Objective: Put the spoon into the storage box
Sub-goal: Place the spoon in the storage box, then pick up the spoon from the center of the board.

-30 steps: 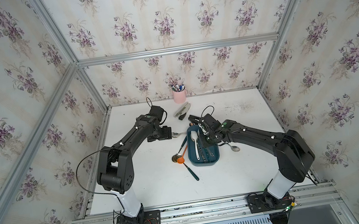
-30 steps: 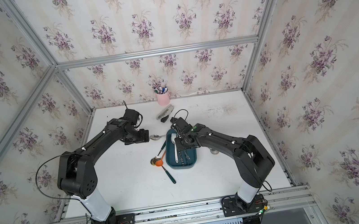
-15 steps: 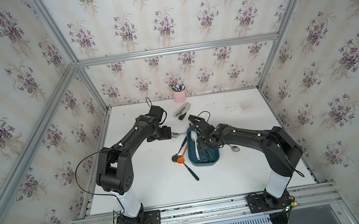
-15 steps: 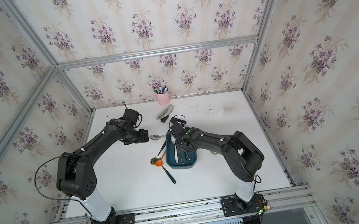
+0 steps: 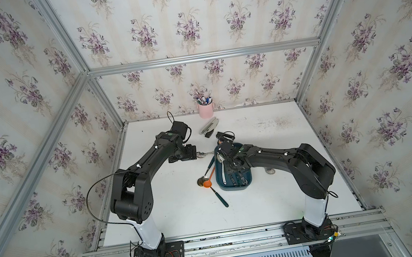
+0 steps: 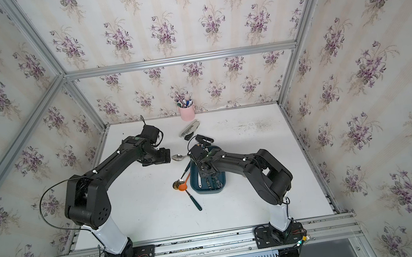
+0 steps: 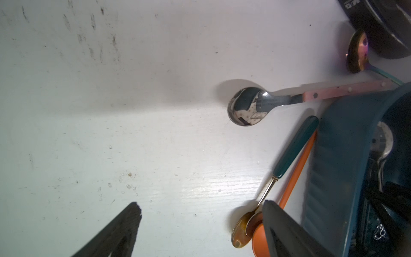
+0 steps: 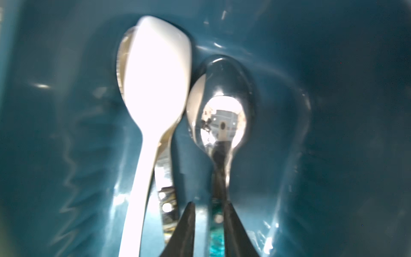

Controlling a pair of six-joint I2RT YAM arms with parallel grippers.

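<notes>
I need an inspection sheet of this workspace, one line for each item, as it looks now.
Surface: white table, scuffed, dark specks at back.
Job's things: storage box holds white spoon and metal spoon; pink-handled spoon, teal-handled spoon, orange spoon lie outside.
Clutter: pen cup, stapler at back.
Grippers: left gripper open above table; right gripper inside storage box, fingers parted around metal spoon's handle.
Cables: black cable loops beside left arm.
Surroundings: floral walls, aluminium frame.
</notes>
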